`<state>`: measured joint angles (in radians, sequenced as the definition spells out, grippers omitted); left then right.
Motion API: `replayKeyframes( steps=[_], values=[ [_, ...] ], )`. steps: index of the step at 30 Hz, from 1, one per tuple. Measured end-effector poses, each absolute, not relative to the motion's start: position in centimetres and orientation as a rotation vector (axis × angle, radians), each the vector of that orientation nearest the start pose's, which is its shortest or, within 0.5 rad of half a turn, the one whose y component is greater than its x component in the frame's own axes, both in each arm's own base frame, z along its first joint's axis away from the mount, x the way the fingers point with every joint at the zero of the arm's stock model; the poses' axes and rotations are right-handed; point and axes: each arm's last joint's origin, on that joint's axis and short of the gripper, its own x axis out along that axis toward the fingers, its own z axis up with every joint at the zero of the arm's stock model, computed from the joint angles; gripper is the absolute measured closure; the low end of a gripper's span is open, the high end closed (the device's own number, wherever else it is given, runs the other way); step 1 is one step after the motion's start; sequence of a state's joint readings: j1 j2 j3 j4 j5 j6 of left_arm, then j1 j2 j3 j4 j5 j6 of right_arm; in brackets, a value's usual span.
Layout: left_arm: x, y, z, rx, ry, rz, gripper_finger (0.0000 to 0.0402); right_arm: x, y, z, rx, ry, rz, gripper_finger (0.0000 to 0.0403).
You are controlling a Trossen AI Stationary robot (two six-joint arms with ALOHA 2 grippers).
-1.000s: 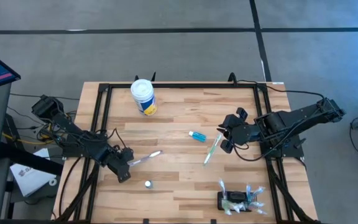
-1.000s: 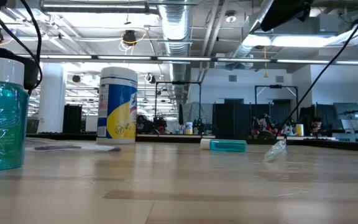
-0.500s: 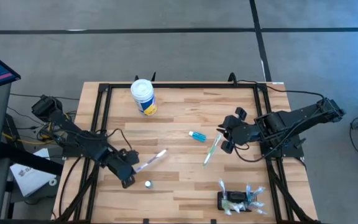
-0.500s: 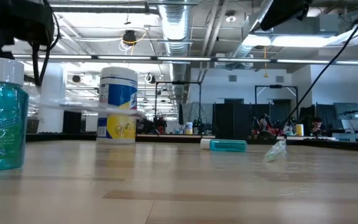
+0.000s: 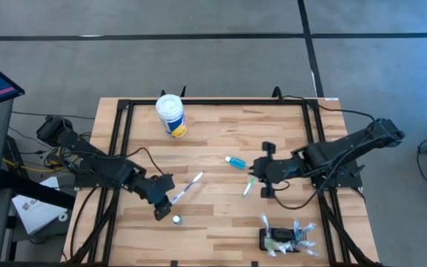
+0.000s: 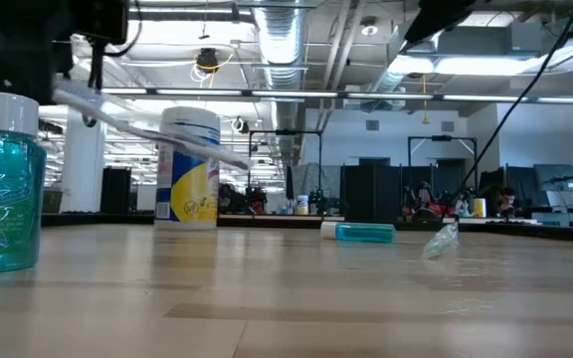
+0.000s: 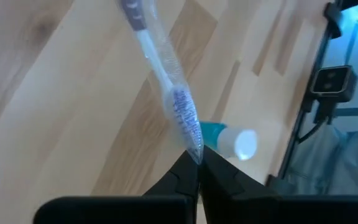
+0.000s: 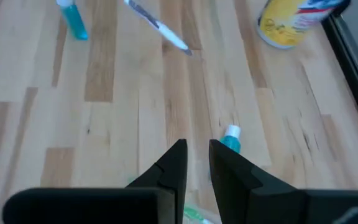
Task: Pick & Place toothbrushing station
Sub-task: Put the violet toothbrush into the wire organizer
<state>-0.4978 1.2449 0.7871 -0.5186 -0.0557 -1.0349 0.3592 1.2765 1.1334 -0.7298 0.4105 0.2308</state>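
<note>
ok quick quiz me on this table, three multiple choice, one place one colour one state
1. Where is the toothbrushing station?
A. beside the tub
B. table centre
C. near the table's edge on the right arm's side

2. What colour is the tub's lid?
A. white
B. red
C. black

3. What is the left hand doing?
A. open over bare wood
B. shut on a wrapped toothbrush
C. shut on the tub

Answers:
1 C: the toothbrushing station sits by that edge, far from the tub.
2 A: the lid shows white from above.
3 B: the left hand pinches the wrapped toothbrush by one end, clear of the table.
</note>
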Motion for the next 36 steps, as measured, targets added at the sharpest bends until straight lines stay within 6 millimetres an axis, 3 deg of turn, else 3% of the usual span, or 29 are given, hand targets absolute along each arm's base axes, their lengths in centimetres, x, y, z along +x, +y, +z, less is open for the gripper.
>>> replayKeyframes(
  steps=[10,21,36],
  values=[
    [24.1,-9.4,23.7,-0.697,1.047,0.021,0.0401,28.2,9.4,30.9,-0.252,0.814,-0.053,0.0344],
    [27.6,-8.9,24.8,-0.66,1.041,-0.075,0.0401,32.1,11.0,30.1,-0.373,0.837,0.044,0.0344],
    [28.4,-8.9,25.6,-0.649,0.989,-0.131,0.0401,34.7,12.2,29.1,-0.459,0.726,0.186,0.0343]
  ],
)
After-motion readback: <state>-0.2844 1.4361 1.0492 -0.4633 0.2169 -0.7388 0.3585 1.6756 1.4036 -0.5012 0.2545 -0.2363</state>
